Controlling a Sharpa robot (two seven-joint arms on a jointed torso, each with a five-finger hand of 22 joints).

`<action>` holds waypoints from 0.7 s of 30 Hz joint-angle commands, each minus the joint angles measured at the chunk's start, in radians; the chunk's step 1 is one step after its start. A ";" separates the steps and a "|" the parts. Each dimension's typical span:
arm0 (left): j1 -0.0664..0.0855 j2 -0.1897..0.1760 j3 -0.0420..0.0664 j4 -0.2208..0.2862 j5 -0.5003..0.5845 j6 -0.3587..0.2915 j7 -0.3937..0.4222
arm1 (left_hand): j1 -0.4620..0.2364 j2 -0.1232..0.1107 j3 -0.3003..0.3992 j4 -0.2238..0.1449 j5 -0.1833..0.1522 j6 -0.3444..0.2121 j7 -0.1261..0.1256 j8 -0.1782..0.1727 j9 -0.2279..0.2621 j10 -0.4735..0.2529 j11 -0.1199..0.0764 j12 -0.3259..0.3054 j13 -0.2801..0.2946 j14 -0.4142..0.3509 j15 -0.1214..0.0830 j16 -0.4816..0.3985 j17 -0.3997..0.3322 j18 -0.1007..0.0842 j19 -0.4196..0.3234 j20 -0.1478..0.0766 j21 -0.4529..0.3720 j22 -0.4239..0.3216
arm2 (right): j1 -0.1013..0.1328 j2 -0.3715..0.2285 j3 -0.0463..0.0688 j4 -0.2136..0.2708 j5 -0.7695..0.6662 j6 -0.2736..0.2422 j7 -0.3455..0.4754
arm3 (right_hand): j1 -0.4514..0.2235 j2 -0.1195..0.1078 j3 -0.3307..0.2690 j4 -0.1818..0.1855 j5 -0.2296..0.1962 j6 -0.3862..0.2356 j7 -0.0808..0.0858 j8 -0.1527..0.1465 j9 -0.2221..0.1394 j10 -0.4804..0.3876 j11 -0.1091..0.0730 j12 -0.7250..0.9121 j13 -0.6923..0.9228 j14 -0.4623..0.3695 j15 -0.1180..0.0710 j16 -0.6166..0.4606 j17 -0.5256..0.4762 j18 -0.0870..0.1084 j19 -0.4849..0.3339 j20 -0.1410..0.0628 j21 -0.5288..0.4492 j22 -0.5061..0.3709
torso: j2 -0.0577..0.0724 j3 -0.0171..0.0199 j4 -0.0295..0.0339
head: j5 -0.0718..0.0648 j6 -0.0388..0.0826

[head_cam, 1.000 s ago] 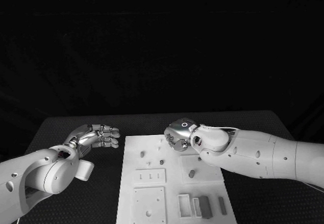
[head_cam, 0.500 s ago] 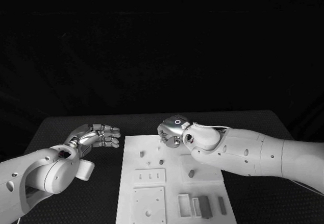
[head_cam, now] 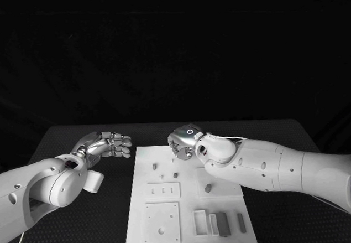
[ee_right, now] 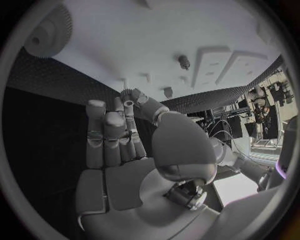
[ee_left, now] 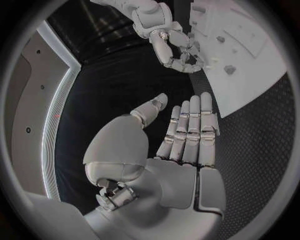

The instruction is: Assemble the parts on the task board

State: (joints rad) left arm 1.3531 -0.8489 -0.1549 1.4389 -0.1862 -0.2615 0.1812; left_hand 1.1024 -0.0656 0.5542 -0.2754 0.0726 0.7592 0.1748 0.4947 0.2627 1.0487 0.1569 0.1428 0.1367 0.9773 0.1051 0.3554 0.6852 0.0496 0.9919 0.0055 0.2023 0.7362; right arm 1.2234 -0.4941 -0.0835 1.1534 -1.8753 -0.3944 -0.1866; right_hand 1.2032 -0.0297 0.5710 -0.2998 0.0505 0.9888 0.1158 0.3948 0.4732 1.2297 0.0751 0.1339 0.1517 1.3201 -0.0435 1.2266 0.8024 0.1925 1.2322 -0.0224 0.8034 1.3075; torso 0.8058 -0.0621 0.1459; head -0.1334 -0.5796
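Observation:
The white task board lies in the middle of the black table. Small grey parts stand at its far end, another sits mid-board, and grey bars lie at the near right. My right hand is down at the board's far edge; in the right wrist view its thumb meets a fingertip, and I cannot see whether a part is between them. My left hand hangs off the board's far left corner, its fingers straight and side by side, holding nothing.
An oblong plate with three slots and a square plate with holes sit on the board's left half, and a slotted tray stands next to the grey bars. Bare black table lies on the far right. Both white forearms cross the near sides.
My right hand has moved away from me and leftward, staying at the board's far edge. The left hand has barely shifted.

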 commanded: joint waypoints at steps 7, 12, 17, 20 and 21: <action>0.009 0.002 0.001 0.009 0.000 0.006 0.006 | -0.008 -0.002 -0.002 -0.001 -0.005 0.000 0.008 -0.004 0.002 0.003 0.004 -0.004 -0.001 0.010 -0.001 -0.006 0.002 0.018 0.005 -0.001 -0.006 -0.001 | 0.000 0.021 0.000 -0.028 -0.010 0.005 -0.004 | 0.006 -0.001 0.001 0.006 0.003 0.006 0.003 0.000 0.022 0.082 -0.023 0.002 0.002 -0.011 -0.016 0.005 -0.002 0.069 0.001 -0.007 0.006 0.024 | 0.003 -0.0001 0.0020 | 0.003 -0.001; 0.012 0.003 0.001 0.010 0.000 0.006 0.006 | -0.008 -0.003 -0.002 -0.001 -0.005 0.000 0.008 -0.004 0.002 0.003 0.004 -0.005 -0.001 0.010 -0.001 -0.007 0.002 0.018 0.005 -0.001 -0.006 -0.001 | 0.000 0.025 0.000 -0.042 -0.011 0.006 -0.006 | 0.006 -0.001 0.001 0.006 0.003 0.006 0.003 -0.001 0.022 0.082 -0.023 0.001 0.002 -0.011 -0.016 0.006 -0.003 0.069 0.001 -0.006 0.007 0.024 | 0.003 -0.0002 0.0009 | 0.006 -0.004; 0.014 0.002 0.001 0.011 0.000 0.006 0.005 | -0.008 -0.003 -0.002 -0.001 -0.005 0.000 0.008 -0.005 0.002 0.003 0.005 -0.006 -0.001 0.010 -0.001 -0.007 0.003 0.018 0.006 -0.001 -0.006 -0.001 | 0.000 0.031 0.000 -0.050 -0.010 0.010 -0.004 | 0.006 -0.001 0.001 0.006 0.003 0.006 0.003 -0.001 0.022 0.082 -0.023 0.001 0.002 -0.011 -0.016 0.006 -0.003 0.069 0.001 -0.006 0.007 0.024 | 0.003 -0.0007 0.0000 | 0.007 -0.004; 0.015 0.003 0.001 0.011 0.000 0.007 0.005 | -0.008 -0.003 -0.002 -0.001 -0.005 0.000 0.008 -0.005 0.002 0.004 0.005 -0.006 -0.001 0.010 -0.001 -0.007 0.003 0.018 0.006 -0.001 -0.006 -0.001 | 0.000 0.036 0.000 -0.052 -0.008 0.015 -0.002 | 0.006 -0.001 0.002 0.006 0.003 0.006 0.003 -0.001 0.022 0.082 -0.023 0.001 0.002 -0.011 -0.016 0.006 -0.003 0.069 0.000 -0.006 0.007 0.024 | 0.004 -0.0008 -0.0001 | 0.009 -0.005; 0.015 0.003 0.001 0.011 0.000 0.006 0.005 | -0.008 -0.003 -0.002 -0.001 -0.005 0.000 0.008 -0.005 0.002 0.004 0.005 -0.006 -0.001 0.010 -0.001 -0.007 0.003 0.018 0.006 -0.001 -0.006 -0.001 | 0.000 0.038 0.000 -0.054 -0.008 0.016 -0.002 | 0.006 -0.001 0.002 0.006 0.003 0.006 0.003 -0.002 0.022 0.082 -0.023 0.000 0.002 -0.011 -0.016 0.006 -0.003 0.069 0.000 -0.006 0.007 0.024 | 0.004 -0.0007 0.0000 | 0.009 -0.005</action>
State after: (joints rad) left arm 1.3646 -0.8484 -0.1549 1.4468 -0.1862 -0.2616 0.1805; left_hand 1.1024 -0.0656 0.5542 -0.2754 0.0726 0.7592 0.1748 0.4947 0.2635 1.0488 0.1569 0.1429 0.1367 0.9808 0.1016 0.3521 0.6872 0.0580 0.9919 0.0055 0.2023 0.7362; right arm 1.2233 -0.4584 -0.0836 1.1010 -1.8748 -0.3917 -0.1881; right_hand 1.1986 -0.0343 0.5727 -0.2979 0.0503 0.9882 0.1163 0.3888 0.4942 1.2299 0.0749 0.1335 0.1532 1.3216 -0.0453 1.2266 0.8005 0.1925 1.2350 -0.0243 0.8074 1.3074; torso 0.8091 -0.0624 0.1465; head -0.1253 -0.5840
